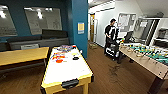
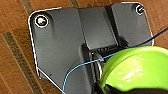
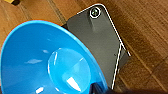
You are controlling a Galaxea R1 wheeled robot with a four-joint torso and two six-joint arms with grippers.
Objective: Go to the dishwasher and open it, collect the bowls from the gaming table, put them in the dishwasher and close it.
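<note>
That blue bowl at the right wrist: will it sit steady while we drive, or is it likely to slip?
The blue bowl looks glossy, with bright highlights on its inside, so it is probably slippery where gripped. Its smooth, even shape suggests stiff plastic, likely light for its size. Its walls flare wide from a small flat base, so a rim grip may let it swing; drive gently.

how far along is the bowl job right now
Partly done, it seems: a lime green bowl sits at the left wrist, a blue bowl at the right. More small items still lie on the gaming table. Loading and closing the dishwasher remain.
</note>
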